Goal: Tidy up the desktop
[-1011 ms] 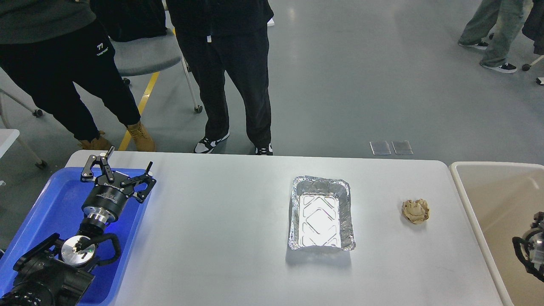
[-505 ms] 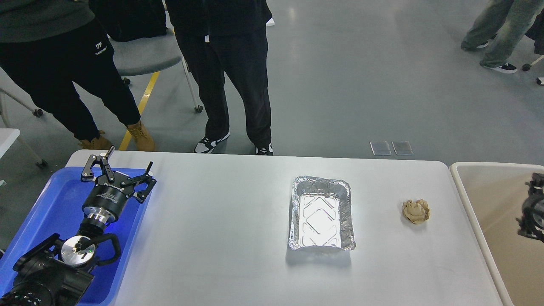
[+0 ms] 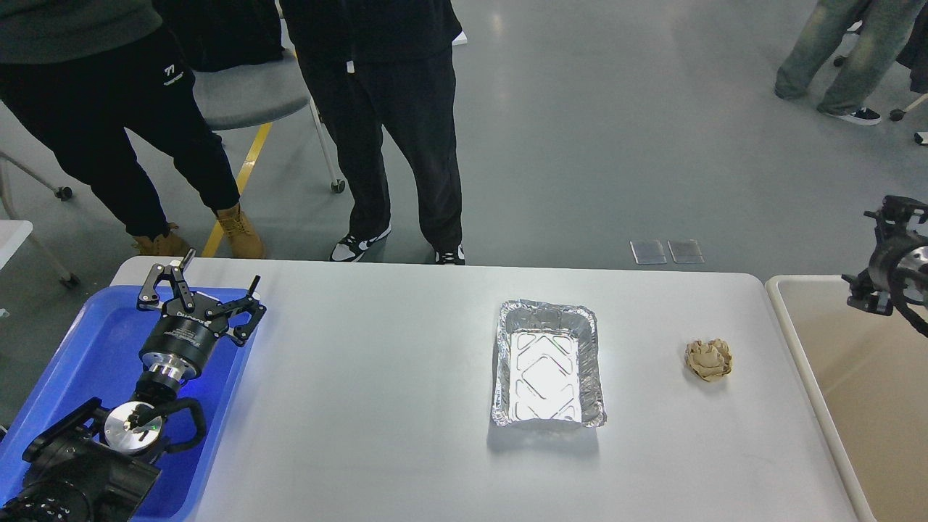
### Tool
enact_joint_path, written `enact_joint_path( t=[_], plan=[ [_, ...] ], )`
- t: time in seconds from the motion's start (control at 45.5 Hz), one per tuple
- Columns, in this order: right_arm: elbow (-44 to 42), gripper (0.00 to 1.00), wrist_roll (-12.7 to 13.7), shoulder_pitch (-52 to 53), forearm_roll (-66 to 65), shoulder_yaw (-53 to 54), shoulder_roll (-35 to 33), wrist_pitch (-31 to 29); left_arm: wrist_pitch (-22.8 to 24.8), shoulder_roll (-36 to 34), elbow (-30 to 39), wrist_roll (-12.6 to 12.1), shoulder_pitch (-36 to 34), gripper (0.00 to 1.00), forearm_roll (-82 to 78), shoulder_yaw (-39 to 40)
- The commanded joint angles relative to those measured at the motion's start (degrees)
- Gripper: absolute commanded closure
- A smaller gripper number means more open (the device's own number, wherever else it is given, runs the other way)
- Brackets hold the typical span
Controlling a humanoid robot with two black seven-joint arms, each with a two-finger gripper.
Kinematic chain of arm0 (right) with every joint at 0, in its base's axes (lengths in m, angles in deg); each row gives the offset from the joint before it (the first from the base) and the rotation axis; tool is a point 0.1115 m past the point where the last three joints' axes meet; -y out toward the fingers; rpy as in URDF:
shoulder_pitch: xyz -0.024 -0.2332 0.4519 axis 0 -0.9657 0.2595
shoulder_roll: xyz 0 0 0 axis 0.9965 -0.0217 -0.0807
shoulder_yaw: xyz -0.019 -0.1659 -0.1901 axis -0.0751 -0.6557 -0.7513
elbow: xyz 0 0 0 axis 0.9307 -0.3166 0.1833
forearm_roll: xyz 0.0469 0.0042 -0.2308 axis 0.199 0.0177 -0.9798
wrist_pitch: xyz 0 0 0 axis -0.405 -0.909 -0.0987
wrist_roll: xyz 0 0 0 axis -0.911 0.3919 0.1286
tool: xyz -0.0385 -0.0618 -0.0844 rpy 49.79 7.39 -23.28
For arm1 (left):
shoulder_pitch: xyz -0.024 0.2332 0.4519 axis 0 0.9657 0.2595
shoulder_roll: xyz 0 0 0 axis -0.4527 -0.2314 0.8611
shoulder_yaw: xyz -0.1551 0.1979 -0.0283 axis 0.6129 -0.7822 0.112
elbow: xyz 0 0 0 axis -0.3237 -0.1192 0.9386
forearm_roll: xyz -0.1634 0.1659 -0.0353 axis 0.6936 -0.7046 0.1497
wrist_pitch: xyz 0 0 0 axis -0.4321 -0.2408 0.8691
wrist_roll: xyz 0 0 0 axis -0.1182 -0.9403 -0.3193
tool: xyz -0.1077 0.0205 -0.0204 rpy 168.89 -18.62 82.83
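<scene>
The white desktop point(image 3: 377, 391) fills the lower view. An empty foil tray point(image 3: 549, 364) stands right of its middle. A crumpled brown paper ball point(image 3: 709, 360) lies further right on the desktop. My left gripper point(image 3: 206, 286) is open and empty above the far end of the blue plastic tray point(image 3: 94, 348) at the left. My right gripper point(image 3: 895, 217) is at the right edge, raised above the beige bin point(image 3: 841, 348). It shows small and dark, so I cannot tell its fingers apart.
Two people point(image 3: 391, 130) stand close behind the far table edge, with a grey chair point(image 3: 250, 90) between them. Another person's legs point(image 3: 834, 58) are at the far right. The beige bin abuts the desktop's right edge.
My right arm has risen from low over the beige bin to above its far rim. The left arm, foil tray and paper ball have not moved.
</scene>
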Motion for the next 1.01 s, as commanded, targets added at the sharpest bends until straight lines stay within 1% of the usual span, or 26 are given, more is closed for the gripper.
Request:
enact_joint_path(
  t=[0.0,0.154,0.308,0.418,0.549,0.637,0.791,0.857,0.923,0.989],
  plan=[
    [1.15,0.00,-0.09,4.91,0.01,0.50,2.05,0.00,0.00,0.02,0.00,0.00,0.05,0.00,0.00,0.00],
    [1.24,0.00,-0.09,7.90,0.19,0.68,2.84,-0.62,0.00,0.02,0.00,0.00,-0.04,0.00,0.00,0.00],
    [3.69,0.00,-0.09,9.66,-0.07,-0.11,2.23,-4.57,0.00,0.02,0.00,0.00,-0.04,0.00,0.00,0.00],
    [7.56,0.00,0.00,11.86,-0.42,-2.48,0.38,-7.73,0.00,0.02,0.00,0.00,-0.04,0.00,-0.09,0.00],
    [12.39,0.00,0.00,15.11,-0.95,-5.21,-1.73,-9.93,0.00,0.02,0.00,0.00,0.05,0.00,-0.09,0.00],
    [15.38,0.00,0.53,16.25,-1.83,-6.17,-3.48,-12.30,0.00,0.02,0.00,0.00,-0.04,0.00,-0.09,-0.09],
    [18.19,0.00,0.44,20.20,-7.72,-12.06,-4.10,-14.15,0.00,0.02,0.00,0.00,-0.04,0.00,-0.09,0.00],
    [21.00,0.00,0.53,21.96,-9.21,-13.99,-5.50,-15.11,0.00,-0.07,0.00,0.00,-0.04,0.00,-0.09,-0.08],
    [23.55,0.00,0.53,25.12,-11.67,-18.90,-7.88,-17.31,0.00,0.02,0.00,0.00,-0.04,0.00,-0.09,0.00],
    [25.84,0.00,0.44,30.74,-14.74,-25.58,-9.11,-19.94,0.00,0.02,0.00,-0.09,0.05,0.00,-0.09,-0.09]
  ],
)
